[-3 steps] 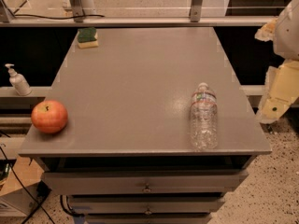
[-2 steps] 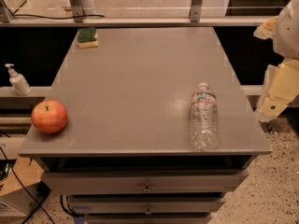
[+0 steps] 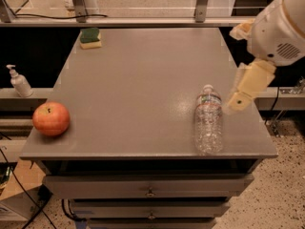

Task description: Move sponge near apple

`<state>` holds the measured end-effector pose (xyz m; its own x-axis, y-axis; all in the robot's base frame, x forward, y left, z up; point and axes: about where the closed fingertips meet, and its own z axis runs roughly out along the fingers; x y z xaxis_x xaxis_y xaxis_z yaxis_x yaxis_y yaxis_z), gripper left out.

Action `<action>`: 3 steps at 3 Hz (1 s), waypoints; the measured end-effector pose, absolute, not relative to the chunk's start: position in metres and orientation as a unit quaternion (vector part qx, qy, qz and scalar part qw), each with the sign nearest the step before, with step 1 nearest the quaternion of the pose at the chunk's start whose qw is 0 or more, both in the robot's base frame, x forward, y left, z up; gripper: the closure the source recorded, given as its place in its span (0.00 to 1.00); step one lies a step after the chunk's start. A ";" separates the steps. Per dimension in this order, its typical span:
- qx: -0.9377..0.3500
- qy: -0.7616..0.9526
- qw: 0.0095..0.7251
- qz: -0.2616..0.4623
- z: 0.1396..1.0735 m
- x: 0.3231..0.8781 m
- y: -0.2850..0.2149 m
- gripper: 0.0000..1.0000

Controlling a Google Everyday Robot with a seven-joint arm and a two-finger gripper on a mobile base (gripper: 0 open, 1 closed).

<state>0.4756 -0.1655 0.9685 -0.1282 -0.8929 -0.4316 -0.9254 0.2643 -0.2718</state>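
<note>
Hand (image 3: pixel 239 98) at right beside bottle (image 3: pixel 208 128), label (image 3: pixel 208 109) illegible; sponge (image 3: pixel 90 37), apple (image 3: pixel 51 119) well apart

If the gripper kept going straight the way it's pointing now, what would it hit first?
Probably the table near its right edge. The gripper hangs there, angled down and left, its tip close to the lying water bottle; depth is unclear, so the bottle might come first.

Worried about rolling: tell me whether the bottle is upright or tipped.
Tipped: the bottle lies on its side; the gripper hangs just beside it.
</note>
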 end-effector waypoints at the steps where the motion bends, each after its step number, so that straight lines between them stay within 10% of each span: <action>1: -0.602 0.748 0.279 0.029 0.973 0.482 -0.161 0.00; 3: -0.571 0.756 0.317 0.054 0.968 0.529 -0.127 0.00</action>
